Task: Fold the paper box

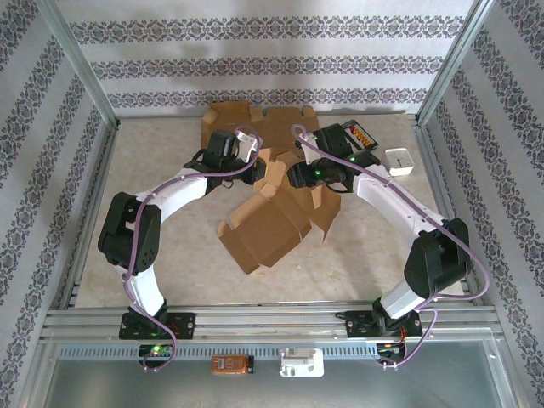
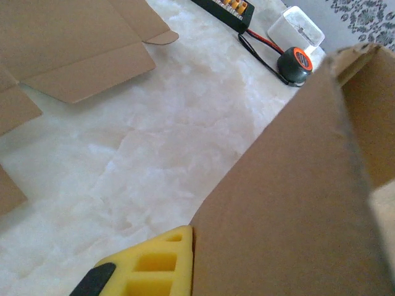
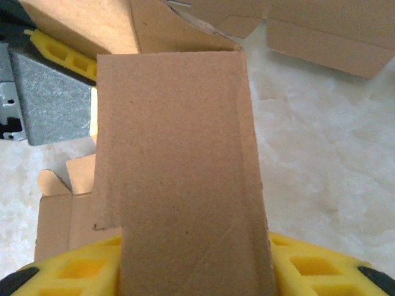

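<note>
One pale marbled table [image 1: 170, 255] is enclosed by patterned walls [image 1: 255, 68] (metal-framed). At its middle a brown cardboard box [image 1: 263, 229] is seen half-folded, flaps splayed. One flap is pinched in the closed left gripper [image 1: 248, 153]. Another is straddled by the half-spread right gripper [image 1: 296, 174]; whether it is gripped cannot be told.

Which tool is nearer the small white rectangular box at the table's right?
Right. The right tool sits left of the small white rectangular box, at the brown cardboard box mid-table; the left tool is farther left.
</note>
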You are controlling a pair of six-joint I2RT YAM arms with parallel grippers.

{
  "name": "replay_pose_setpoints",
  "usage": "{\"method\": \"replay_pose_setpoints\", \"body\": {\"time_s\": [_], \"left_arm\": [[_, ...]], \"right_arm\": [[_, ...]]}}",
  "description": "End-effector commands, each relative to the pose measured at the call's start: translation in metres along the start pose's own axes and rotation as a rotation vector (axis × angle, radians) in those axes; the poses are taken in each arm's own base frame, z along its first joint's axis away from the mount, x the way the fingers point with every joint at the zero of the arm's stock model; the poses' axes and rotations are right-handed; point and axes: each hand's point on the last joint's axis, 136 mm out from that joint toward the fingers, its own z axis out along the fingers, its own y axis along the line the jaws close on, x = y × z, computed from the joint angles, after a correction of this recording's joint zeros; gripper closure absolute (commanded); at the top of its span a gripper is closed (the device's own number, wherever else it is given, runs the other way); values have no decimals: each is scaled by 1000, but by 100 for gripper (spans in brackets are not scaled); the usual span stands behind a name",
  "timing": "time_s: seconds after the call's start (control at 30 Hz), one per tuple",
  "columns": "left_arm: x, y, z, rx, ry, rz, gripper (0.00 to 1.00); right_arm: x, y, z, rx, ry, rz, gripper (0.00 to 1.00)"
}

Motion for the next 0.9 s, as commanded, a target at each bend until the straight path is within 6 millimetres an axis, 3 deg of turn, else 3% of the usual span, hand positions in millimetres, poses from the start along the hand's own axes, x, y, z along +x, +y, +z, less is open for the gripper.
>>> {"method": "replay_pose_setpoints", "body": {"time_s": [0.0,0.33,0.57,0.7,0.87], "left_arm": [[-11,-17,-1,55,-11,-108,91],[29,-4,3,-29,49,-157,88],[45,-10,1,17,32,-273,88],[45,-6,-5,-5,-5,-268,88],[36,0,-10,-73,-6,-173,91]], "right_arm": [[-7,-2,-2,43,-26,-22,51],[-3,-6,5,85,-20,-71,52],[5,-8,14,111,-8,-104,52],[10,4,18,51,-13,-154,53],[20,27,17,-75,19,-190,47]]}}
